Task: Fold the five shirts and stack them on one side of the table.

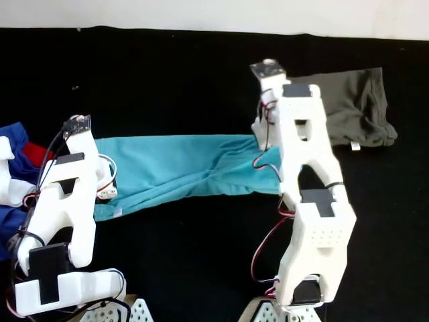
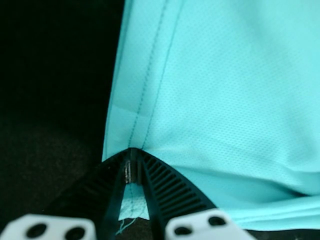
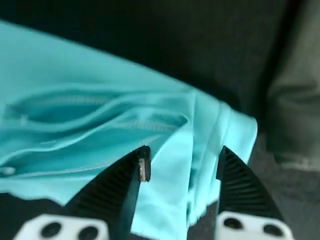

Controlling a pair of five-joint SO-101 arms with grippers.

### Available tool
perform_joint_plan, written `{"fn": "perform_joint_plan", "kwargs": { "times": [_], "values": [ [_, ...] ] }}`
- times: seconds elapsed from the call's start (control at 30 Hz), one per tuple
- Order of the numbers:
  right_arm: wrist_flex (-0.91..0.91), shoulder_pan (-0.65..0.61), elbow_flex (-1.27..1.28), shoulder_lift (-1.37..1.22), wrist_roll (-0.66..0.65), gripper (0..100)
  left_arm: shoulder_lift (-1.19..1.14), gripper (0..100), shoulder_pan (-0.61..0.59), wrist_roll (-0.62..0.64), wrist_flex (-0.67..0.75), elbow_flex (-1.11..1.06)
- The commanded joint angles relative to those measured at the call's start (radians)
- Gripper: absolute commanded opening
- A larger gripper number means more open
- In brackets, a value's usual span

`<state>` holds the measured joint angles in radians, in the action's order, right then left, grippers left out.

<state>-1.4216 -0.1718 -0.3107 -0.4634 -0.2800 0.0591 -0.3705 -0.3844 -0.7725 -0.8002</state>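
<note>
A black tabletop (image 1: 174, 74) is seen beneath both arms. Across its middle a teal shirt (image 1: 174, 171) is stretched out in a long band from the left arm to the right arm, twisted and creased toward its right end. The fabric is shown as a fine mesh knit with a double-stitched hem in the left wrist view (image 2: 225, 90). In the right wrist view it is gathered into several soft folds (image 3: 100, 125). A dark olive-grey shirt (image 1: 348, 107) is bunched at the far right of the tabletop, apart from the teal one. A heap of blue, red and white garments (image 1: 20, 161) is piled at the left edge. The left claw (image 2: 131, 172) is clenched on the hemmed corner of the teal shirt. The right claw (image 3: 182, 167) is released, its black ribbed fingers (image 3: 120, 185) spread to either side of the shirt's folded edge.
</note>
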Motion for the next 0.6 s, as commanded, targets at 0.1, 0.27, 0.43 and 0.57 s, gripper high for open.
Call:
{"fn": "perform_joint_plan", "kwargs": {
  "times": [0.1, 0.27, 0.43, 0.57],
  "values": [
    [-0.157, -0.001, -0.042, 0.16, 0.011, 17.2, 0.001, 1, -0.019, 0.008, 0.031, 0.001],
    [-0.255, -0.082, -0.036, 0.174, -0.043, 0.5, 0.001, 1, -0.019, 0.008, 0.031, 0.001],
    [-0.131, -0.122, 0.124, 0.174, -0.044, 0.8, 0.001, 1, -0.019, 0.008, 0.031, 0.001],
    [0.151, -0.114, 0.255, 0.174, -0.038, 0.7, 0.001, 1, -0.019, 0.008, 0.031, 0.001]
  ]
}}
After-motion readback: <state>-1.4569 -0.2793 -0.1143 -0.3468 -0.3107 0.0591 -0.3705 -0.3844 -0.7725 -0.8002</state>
